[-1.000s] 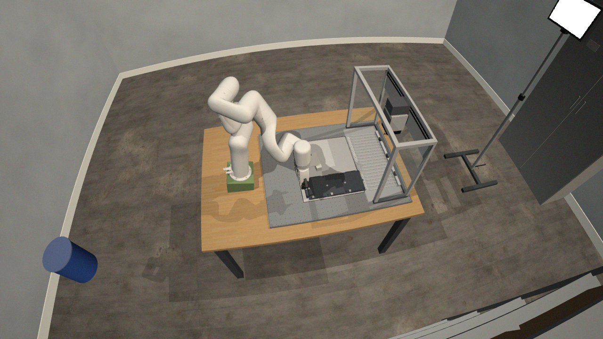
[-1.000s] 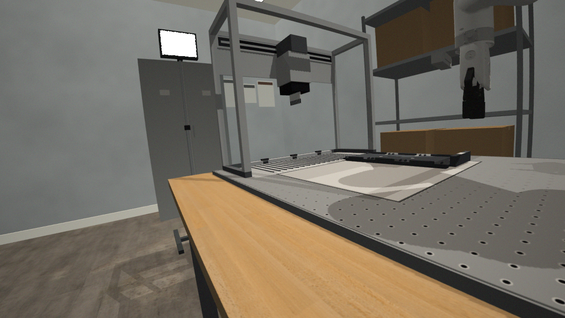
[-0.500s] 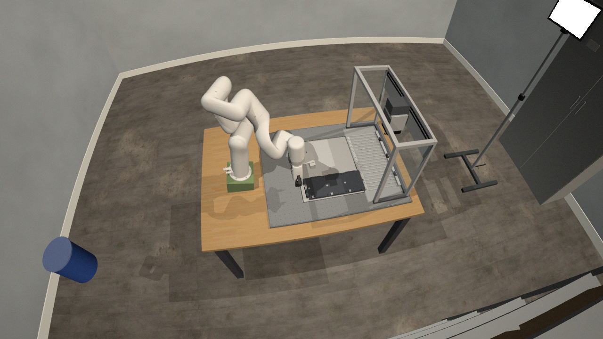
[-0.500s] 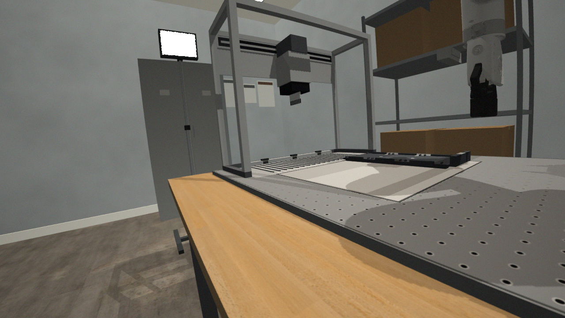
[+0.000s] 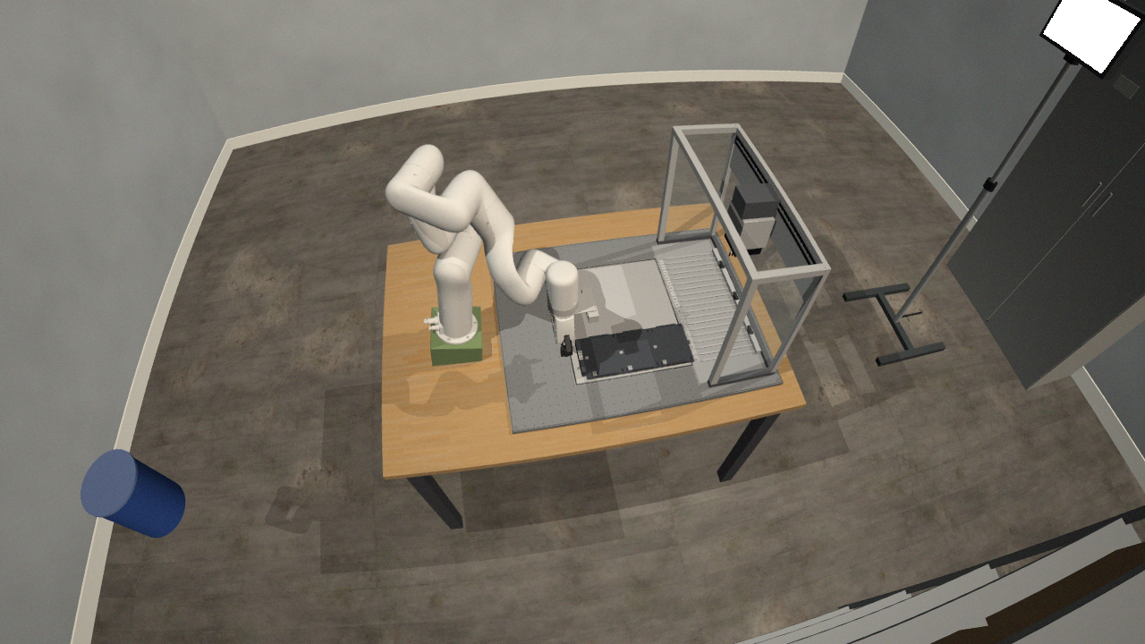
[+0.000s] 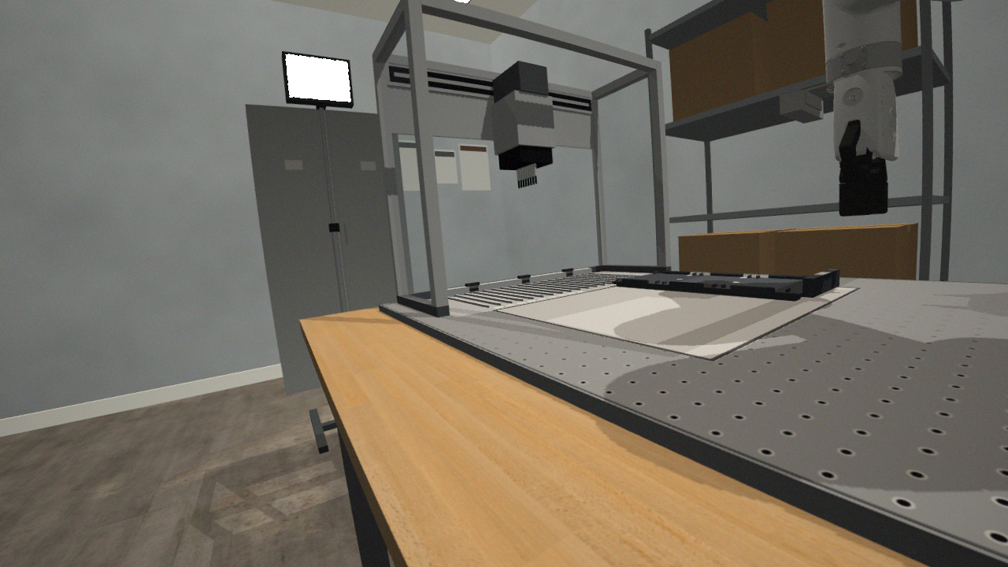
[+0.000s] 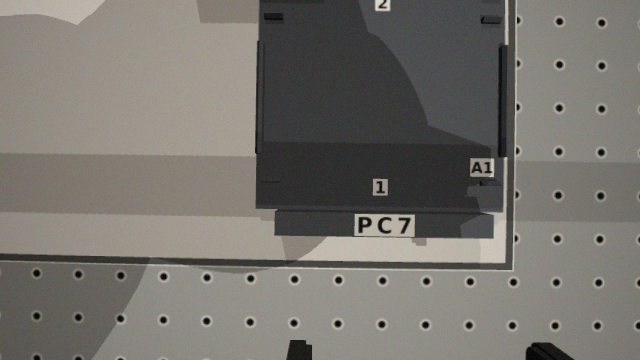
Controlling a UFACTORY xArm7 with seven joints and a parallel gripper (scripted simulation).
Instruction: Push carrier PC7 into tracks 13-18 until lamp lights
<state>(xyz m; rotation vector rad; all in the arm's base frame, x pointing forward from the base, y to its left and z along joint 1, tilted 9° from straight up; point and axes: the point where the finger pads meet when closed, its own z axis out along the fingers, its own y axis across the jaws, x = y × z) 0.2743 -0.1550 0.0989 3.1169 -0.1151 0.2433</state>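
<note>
Carrier (image 5: pixel 636 352) (image 6: pixel 712 283) (image 7: pixel 370 110) unpushed, short of the rails (image 5: pixel 704 292) (image 6: pixel 510 291) — my fingers (image 5: pixel 566 345) (image 6: pixel 863 194) above its handle end, wide apart, nothing held; whole push left.

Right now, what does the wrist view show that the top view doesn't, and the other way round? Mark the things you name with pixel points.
Only wrist: the readable PC7 label (image 7: pixel 384 225) and the number tiles 1 (image 7: pixel 380 187) and 2 (image 7: pixel 382 4).
Only top: the loading rails (image 5: pixel 704 292), green base block (image 5: pixel 456 352) and blue cylinder (image 5: pixel 148 500).
Both: the dark carrier (image 5: pixel 633 351) (image 7: pixel 340 100) and the open claw (image 5: pixel 566 346) (image 7: pixel 415 352), apart from it.
</note>
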